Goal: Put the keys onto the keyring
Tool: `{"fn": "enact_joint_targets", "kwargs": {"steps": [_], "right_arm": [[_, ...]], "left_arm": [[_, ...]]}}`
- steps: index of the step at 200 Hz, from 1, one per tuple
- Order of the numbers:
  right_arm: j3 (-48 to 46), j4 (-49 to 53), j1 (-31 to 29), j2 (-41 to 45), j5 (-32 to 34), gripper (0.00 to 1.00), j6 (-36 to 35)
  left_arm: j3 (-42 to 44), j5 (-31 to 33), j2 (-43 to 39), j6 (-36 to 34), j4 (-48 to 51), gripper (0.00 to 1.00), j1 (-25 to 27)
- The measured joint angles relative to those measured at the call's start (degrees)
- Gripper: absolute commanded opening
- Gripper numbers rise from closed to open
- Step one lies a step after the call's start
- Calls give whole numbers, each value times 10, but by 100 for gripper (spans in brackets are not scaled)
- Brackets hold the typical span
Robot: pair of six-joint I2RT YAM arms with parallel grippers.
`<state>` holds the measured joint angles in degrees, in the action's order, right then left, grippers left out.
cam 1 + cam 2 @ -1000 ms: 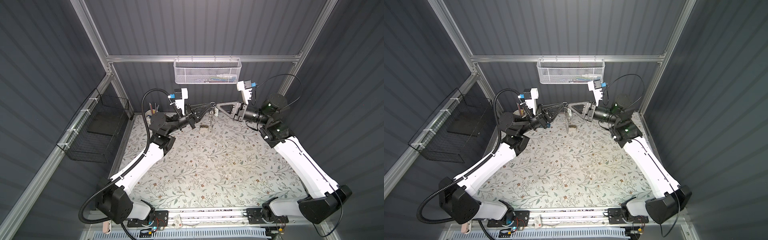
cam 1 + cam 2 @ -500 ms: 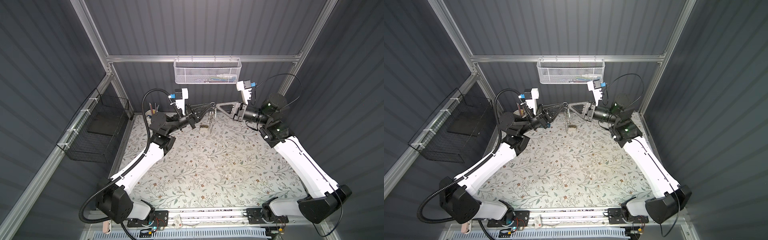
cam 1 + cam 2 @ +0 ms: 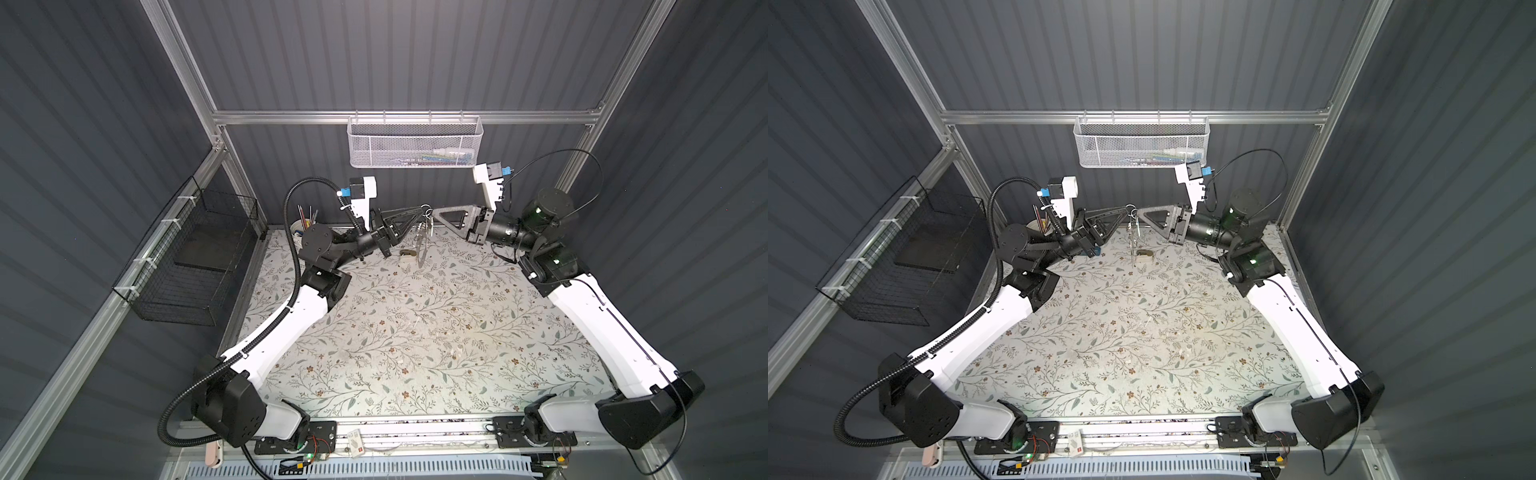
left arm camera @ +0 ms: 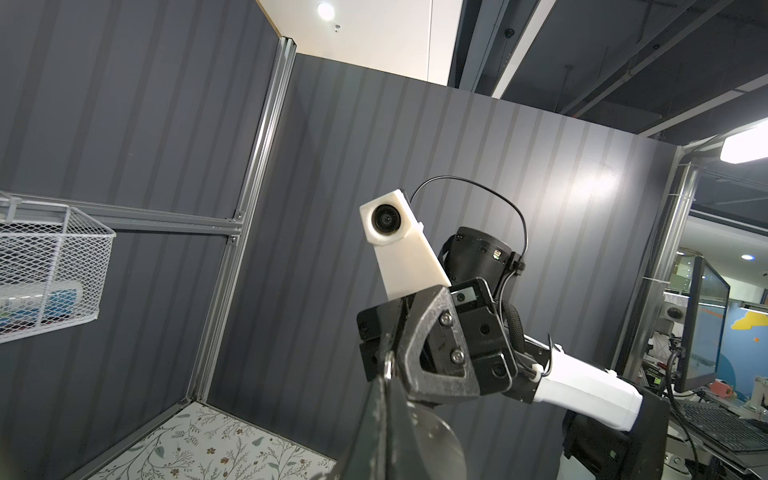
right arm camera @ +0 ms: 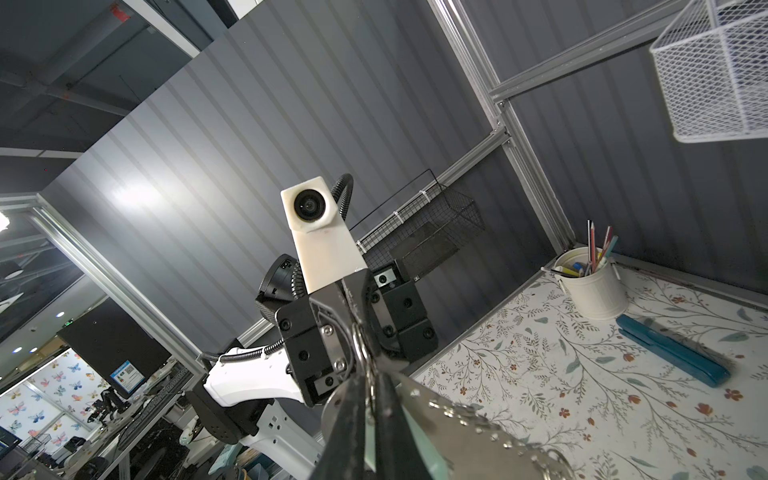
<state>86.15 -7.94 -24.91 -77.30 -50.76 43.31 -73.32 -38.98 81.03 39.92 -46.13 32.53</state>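
Backdrop: dark ribbed booth walls, a floral table mat (image 3: 415, 332), and a white mesh basket (image 3: 413, 141) on the back rail, the landmark for what follows.
Left gripper (image 3: 420, 209): raised beneath the basket, jaws pressed together on the keyring (image 3: 421, 249), pinched at a silver wire ring so the grey fob dangles clear of the mat.
Right gripper (image 3: 434, 214): tip to tip with the left under the basket; jaws narrow, the keys (image 5: 419, 453) caught between them by the pale mint tag (the brass blade itself I cannot make out).
Just changed: over the last second the right jaws have drawn in and the tip has stayed where it was; the fob hangs as it did.
Meaning: likely the hold on the tag is only now taken, so threading onto the ring is starting, not done.
Bystanders: tan lump (image 3: 408, 253) on the mat beneath the basket; teal case (image 5: 673, 349) toward the left arm's side of it.
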Motion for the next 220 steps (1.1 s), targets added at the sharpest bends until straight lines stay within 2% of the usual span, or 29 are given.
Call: {"fn": "enact_joint_targets", "kwargs": {"steps": [92, 220], "right_arm": [[-16, 5, 0, 12, 8, 3, 0], [-33, -56, 1, -1, -18, 4, 56]], "left_arm": [[0, 0, 0, 0, 3, 0, 1], [0, 1, 0, 4, 2, 0, 0]]}}
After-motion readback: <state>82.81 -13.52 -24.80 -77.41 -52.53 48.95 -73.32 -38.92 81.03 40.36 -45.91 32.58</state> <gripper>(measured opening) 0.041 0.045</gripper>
